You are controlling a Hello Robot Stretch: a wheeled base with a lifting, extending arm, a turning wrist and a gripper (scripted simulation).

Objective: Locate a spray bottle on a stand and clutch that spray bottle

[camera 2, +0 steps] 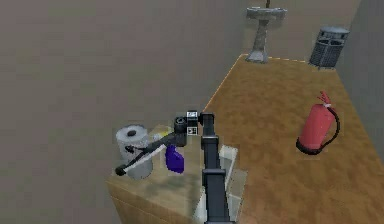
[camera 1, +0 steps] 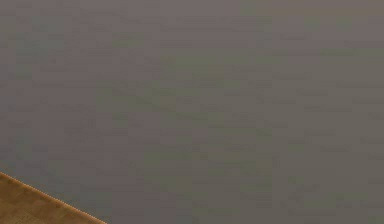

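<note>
In the forward view a plain grey wall [camera 1: 200, 100] stands ahead, with a wedge of wooden floor [camera 1: 35, 208] in the bottom left corner.

In the arm side view the arm [camera 2: 212, 185] rises from the bottom edge over a low stand [camera 2: 135, 197] with a pale wooden top, set against the wall. The gripper [camera 2: 140, 158] sits at the arm's far end, its thin fingers running left and downward across the stand top. A small purple bottle [camera 2: 175, 158], which I judge to be the spray bottle wanted, stands on the stand just beside the gripper's body, between the arm and a white paper roll [camera 2: 128, 137]. I cannot tell how the fingers are set or whether they touch the purple bottle. As both things stand on the surface right at the gripper, I cannot tell whether it holds anything either. Farther out on the floor are a red fire extinguisher [camera 2: 318, 128], a pedestal sink [camera 2: 265, 30] and a dark bin [camera 2: 330, 45].

The step in hand looks like getting the fingers around the purple bottle. The fingertips seem to lie nearer the paper roll, so the fingers likely need to be lined up with the purple bottle's body. Small, slow corrections suit a light thing that could tip or slide. Lifting it straight up, clear of the stand, would prove the grip.
</note>
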